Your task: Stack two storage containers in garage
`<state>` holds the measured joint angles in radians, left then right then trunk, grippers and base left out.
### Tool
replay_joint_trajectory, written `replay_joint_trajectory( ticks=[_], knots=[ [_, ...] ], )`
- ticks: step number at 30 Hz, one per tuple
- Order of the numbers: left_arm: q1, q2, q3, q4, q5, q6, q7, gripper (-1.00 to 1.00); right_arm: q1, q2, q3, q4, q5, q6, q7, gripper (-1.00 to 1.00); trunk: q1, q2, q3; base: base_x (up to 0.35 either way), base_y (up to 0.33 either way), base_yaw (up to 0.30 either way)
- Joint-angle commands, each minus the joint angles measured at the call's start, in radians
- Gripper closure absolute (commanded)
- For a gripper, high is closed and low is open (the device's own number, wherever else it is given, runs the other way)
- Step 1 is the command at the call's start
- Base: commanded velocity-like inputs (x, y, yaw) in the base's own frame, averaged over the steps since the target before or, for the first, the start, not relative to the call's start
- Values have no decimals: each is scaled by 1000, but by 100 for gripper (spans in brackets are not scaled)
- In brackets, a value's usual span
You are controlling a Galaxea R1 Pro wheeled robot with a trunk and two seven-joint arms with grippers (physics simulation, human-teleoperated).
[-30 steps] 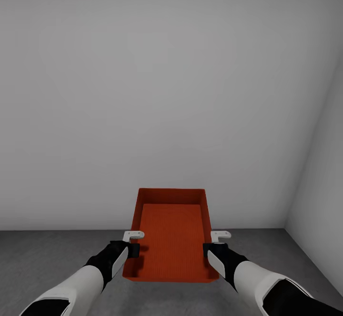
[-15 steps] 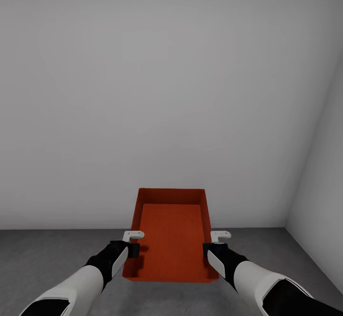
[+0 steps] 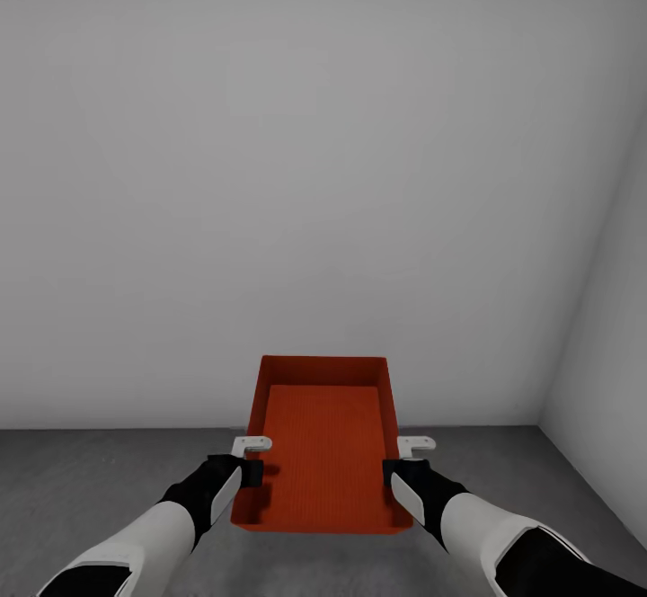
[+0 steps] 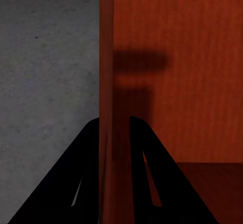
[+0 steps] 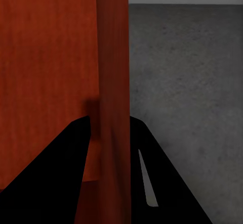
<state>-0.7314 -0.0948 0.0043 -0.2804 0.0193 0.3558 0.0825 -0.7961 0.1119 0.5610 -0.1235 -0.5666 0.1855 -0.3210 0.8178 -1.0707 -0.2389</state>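
Observation:
One orange-red storage container (image 3: 325,449) hangs in front of me over the grey concrete floor (image 3: 81,489), its open top facing up and nothing inside. My left gripper (image 3: 254,471) is shut on its left side wall and my right gripper (image 3: 395,471) is shut on its right side wall. In the left wrist view the thin red wall (image 4: 109,82) runs between the black fingers (image 4: 83,176) of the left gripper (image 4: 115,133). The right wrist view has the other wall (image 5: 112,57) pinched in the right gripper (image 5: 109,130).
A plain white wall (image 3: 314,174) stands straight ahead, close by. A second white wall (image 3: 602,372) meets it in a corner at the right. Speckled grey floor (image 5: 187,82) spreads to both sides of the container.
The line where wall meets floor sits slightly higher in the head view, so the camera has shifted a little. Both grippers keep their hold on the container.

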Motion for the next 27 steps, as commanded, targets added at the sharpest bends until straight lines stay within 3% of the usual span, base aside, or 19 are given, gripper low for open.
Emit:
replay_joint_trajectory(
  ticks=[1, 27],
  knots=[
    [0, -11, 0, 0, -1, 6, 10, 100, -1, 0, 14, -2, 24, 7, -9, 100, 4, -8, -6, 0, 0, 0],
    [0, -11, 0, -1, -1, 6, 10, 100, -1, -1, 14, -2, 25, 6, -9, 100, 104, -190, -130, 0, 0, 0]
  ],
)
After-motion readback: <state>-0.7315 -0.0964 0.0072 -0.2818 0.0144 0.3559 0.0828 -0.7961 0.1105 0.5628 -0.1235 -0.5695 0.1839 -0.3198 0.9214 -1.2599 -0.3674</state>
